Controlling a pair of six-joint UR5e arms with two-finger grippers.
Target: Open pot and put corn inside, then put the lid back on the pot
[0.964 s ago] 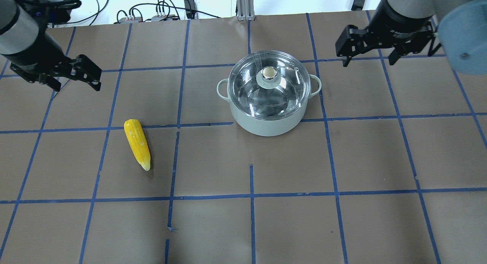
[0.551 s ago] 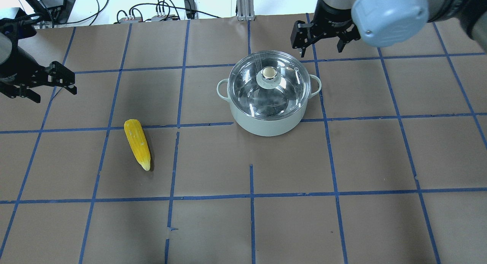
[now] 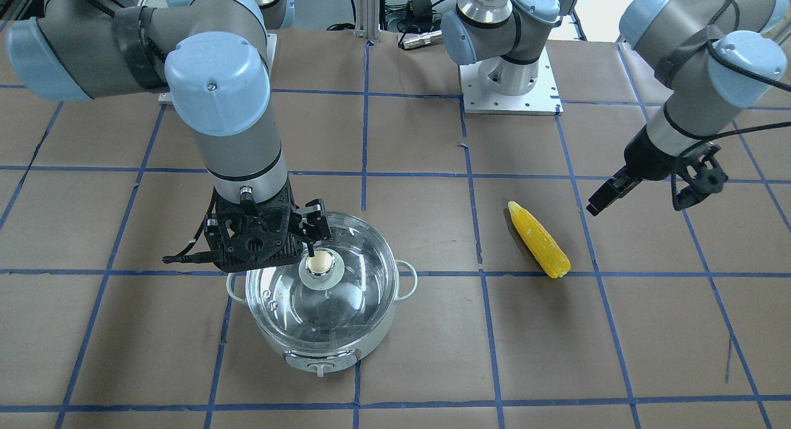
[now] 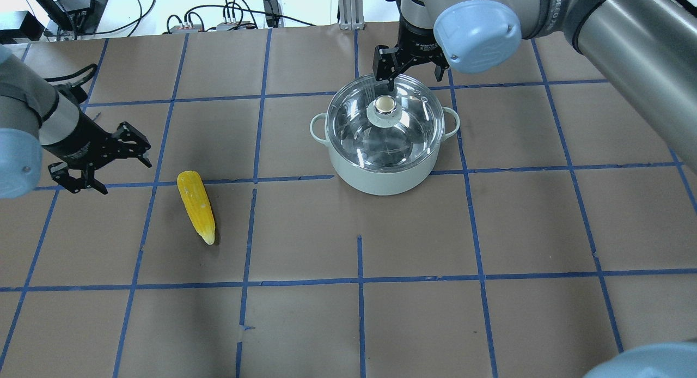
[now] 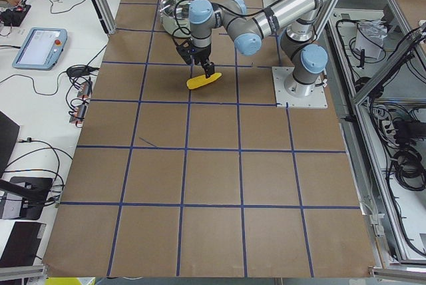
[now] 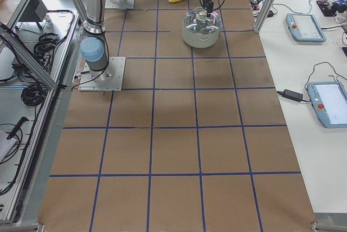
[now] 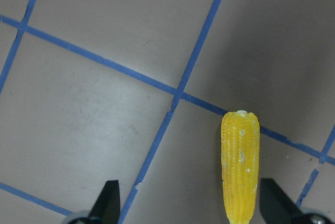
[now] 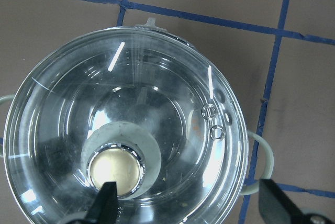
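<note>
The white pot (image 4: 381, 174) stands mid-table with the clear glass lid (image 4: 359, 133) on it, its brass-topped knob (image 4: 385, 104) at the centre. My right gripper (image 4: 411, 75) is open above the pot's lid; in the right wrist view the knob (image 8: 115, 169) lies near one fingertip, off-centre between the jaws. The yellow corn (image 4: 197, 206) lies on the table to the pot's left. My left gripper (image 4: 109, 168) is open and empty above the table just left of the corn. In the left wrist view the corn (image 7: 239, 166) sits between the jaws, closer to one finger.
Cables and small boxes (image 4: 228, 18) lie along the table's far edge. The arm's base plate (image 3: 510, 86) stands behind the corn. Blue tape lines (image 4: 359, 282) cross the brown table. Tablets (image 6: 306, 26) lie on a side bench.
My right gripper has swept left from the far right to above the pot's lid. My left gripper has moved toward the corn. Pot, lid and corn have not moved.
</note>
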